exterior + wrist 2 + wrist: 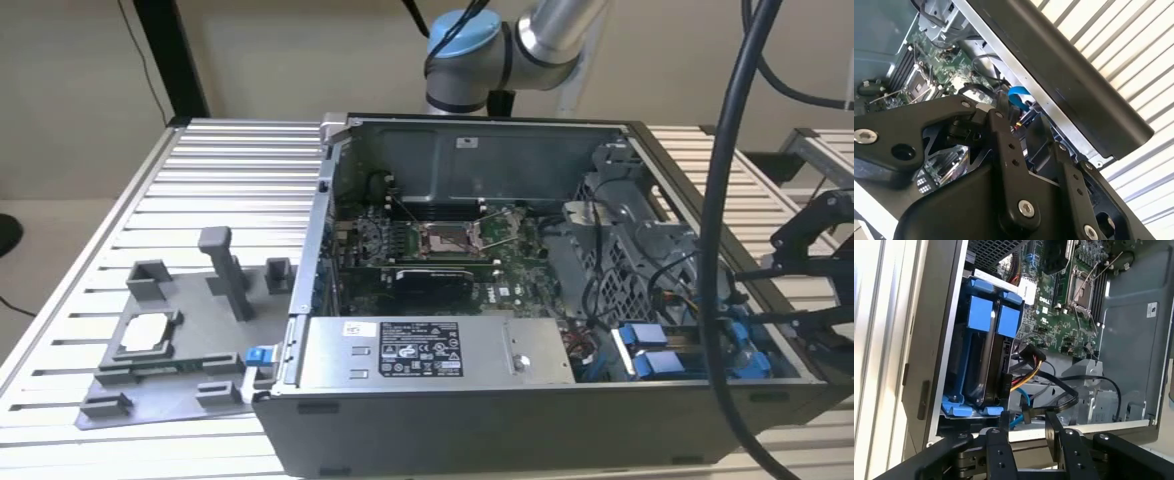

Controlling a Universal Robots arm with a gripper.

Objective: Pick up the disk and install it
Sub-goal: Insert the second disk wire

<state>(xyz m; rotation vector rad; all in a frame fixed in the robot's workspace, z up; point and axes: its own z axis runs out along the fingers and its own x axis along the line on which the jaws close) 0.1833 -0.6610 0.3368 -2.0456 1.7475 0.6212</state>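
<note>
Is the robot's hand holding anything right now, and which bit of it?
No. In the first wrist view the hand holds nothing; the disk sits on edge in its blue bracket inside the computer case.

Even bright light, mild glare on slats [874, 340], near claw [1024, 150] blurred

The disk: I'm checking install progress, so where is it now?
The disk sits edge-on in its blue bracket in the case's drive bay, at the exterior view's lower right, beside the yellow and black cables.
</note>
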